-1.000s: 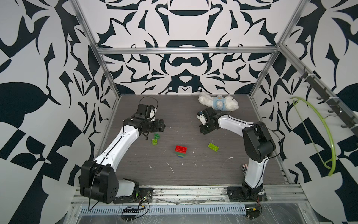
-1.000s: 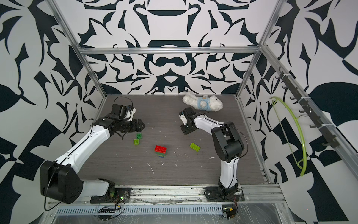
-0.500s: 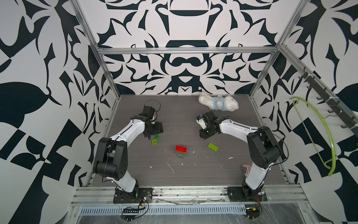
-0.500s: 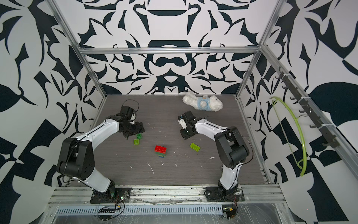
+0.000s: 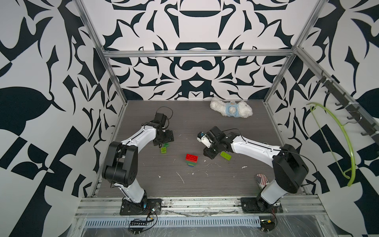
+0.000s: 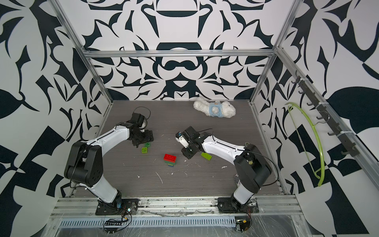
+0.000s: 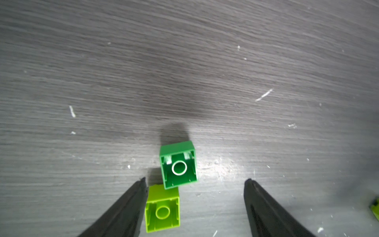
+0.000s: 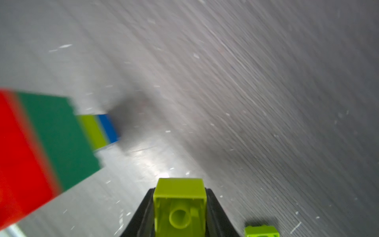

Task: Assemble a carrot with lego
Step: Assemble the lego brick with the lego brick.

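The right fingers (image 8: 215, 217) are clamped on a small lime-green square plastic brick (image 8: 180, 205). One black finger presses each flank, and the brick's hollow underside with its round tube faces the wrist camera. The brick is off the dark grey wood-grain worktop (image 5: 184, 190).

Off to one side of the right fingers, near but apart, is the carrot (image 8: 51, 147). It is a tapered stack of chunky plastic bricks: a wide red layer, then dark green, then lime, then a narrow blue tip. It is blurred in the wrist view. In both top views the carrot (image 5: 191, 160) shows its red studded face uppermost and sits on the worktop between the two arms, nearer the right fingers. On the other side of the right fingers, just beside them, lies a lime-green oblong studded brick (image 5: 225, 156).

The left fingers (image 7: 123, 209) stand wide apart and hold nothing. Two loose square bricks lie on the worktop by them, both with their open undersides toward the wrist camera. A dark green square plastic brick (image 7: 178, 164) sits just ahead of the fingertips. A second lime-green square brick (image 7: 163, 209) sits farther back in the gap, hard against the inner face of one finger; whether it touches cannot be told. A corner of the dark green one meets its edge. The other finger is well clear of both.

A white plush toy in a pale blue garment (image 5: 230, 109) lies well beyond the right fingers, by the back wall.
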